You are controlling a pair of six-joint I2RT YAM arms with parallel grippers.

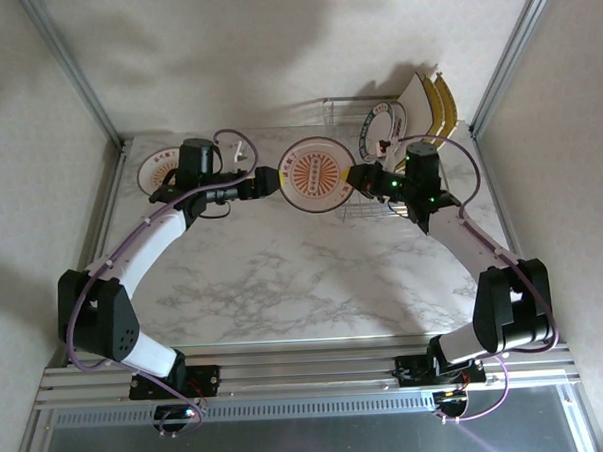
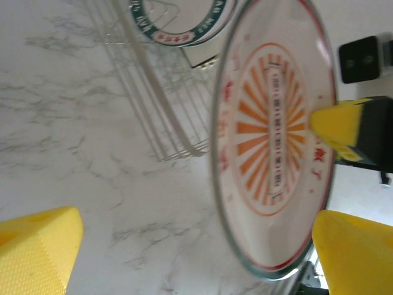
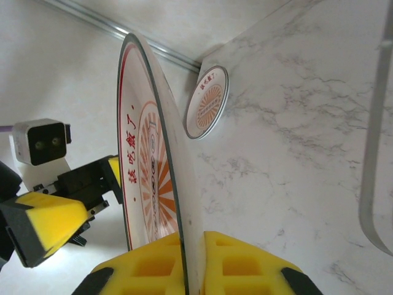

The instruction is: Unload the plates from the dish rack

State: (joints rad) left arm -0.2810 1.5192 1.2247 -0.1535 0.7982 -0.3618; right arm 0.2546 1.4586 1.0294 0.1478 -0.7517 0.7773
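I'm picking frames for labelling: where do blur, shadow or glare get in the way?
Top external: even light, broad soft shadows on the back wall, held plate legible. Left wrist: dish rack wires smeared, plate rim slightly soft. Right wrist: right pincer and plate print clear, bright wash at lower left.

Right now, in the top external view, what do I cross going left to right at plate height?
flat round plate → left tool → held round plate → right tool → standing round plate → white square plate → yellow square plate
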